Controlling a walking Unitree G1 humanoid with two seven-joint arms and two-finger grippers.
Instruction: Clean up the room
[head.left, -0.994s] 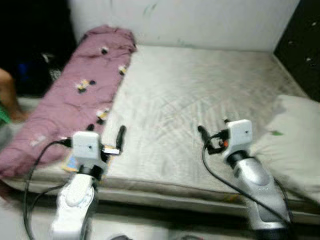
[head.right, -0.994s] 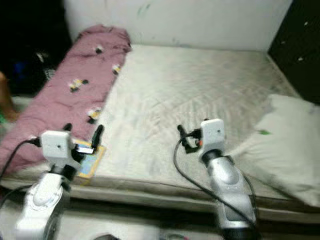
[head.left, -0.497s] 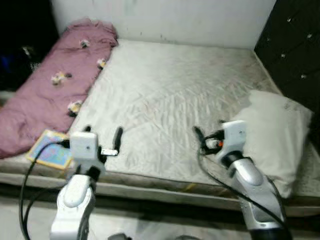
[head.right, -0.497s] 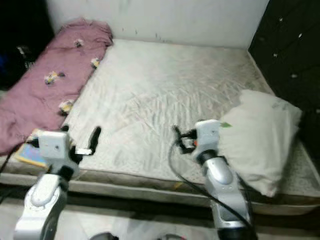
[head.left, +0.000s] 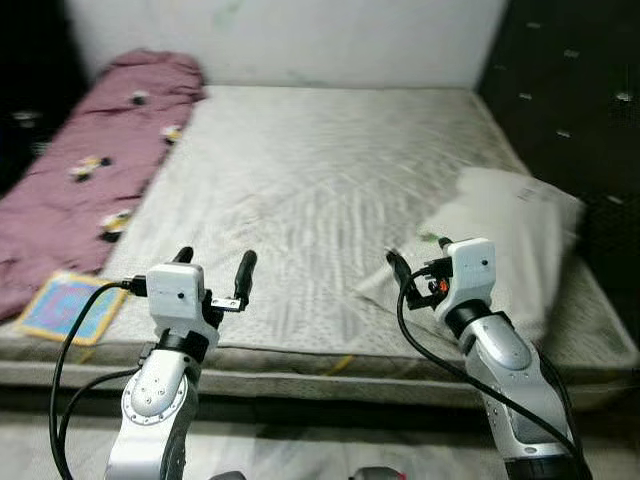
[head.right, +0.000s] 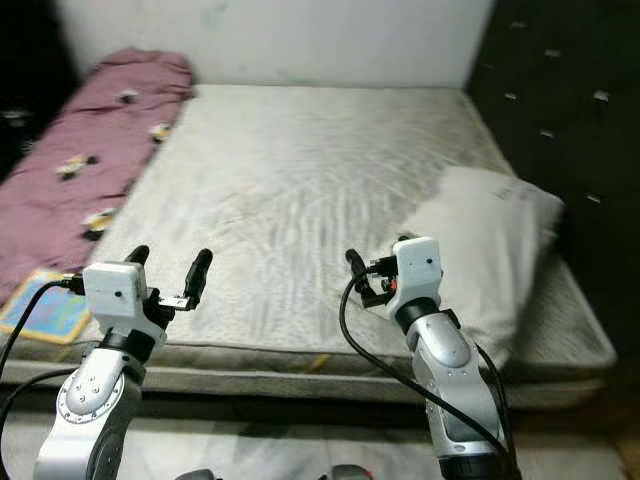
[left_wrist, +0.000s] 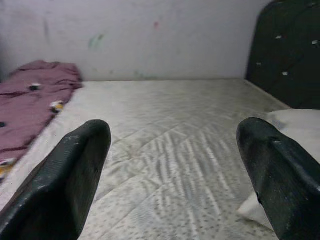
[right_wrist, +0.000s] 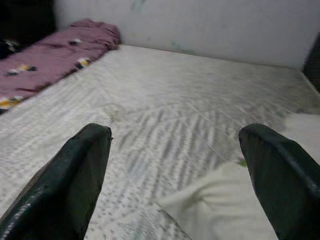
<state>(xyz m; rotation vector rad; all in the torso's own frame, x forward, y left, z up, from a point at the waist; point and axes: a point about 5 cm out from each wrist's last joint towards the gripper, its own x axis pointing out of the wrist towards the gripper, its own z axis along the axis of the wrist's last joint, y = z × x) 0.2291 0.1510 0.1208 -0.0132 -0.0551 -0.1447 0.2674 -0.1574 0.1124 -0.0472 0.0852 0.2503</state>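
A bare grey-white mattress (head.left: 320, 150) lies before me. A rumpled pink blanket (head.left: 100, 160) with small printed figures runs along its left side. A white pillow (head.left: 500, 230) rests near the right edge, beside the dark padded headboard (head.left: 570, 90). My left gripper (head.left: 213, 265) hovers open over the mattress's front edge, holding nothing. My right gripper (head.left: 420, 262) is open and empty too, just in front of the pillow's near corner (right_wrist: 220, 210). Both wrist views look between spread black fingers (left_wrist: 75, 170) across the mattress toward the wall.
A flat colourful book or mat (head.left: 65, 305) lies on the front-left corner of the mattress, below the blanket. A pale wall (head.left: 280, 40) closes the far side. A strip of floor (head.left: 330, 440) runs along the bed's front.
The view has swung to the right: the blanket slid toward the left edge and the pillow and headboard came further in. Both arms hold the same raised, open pose.
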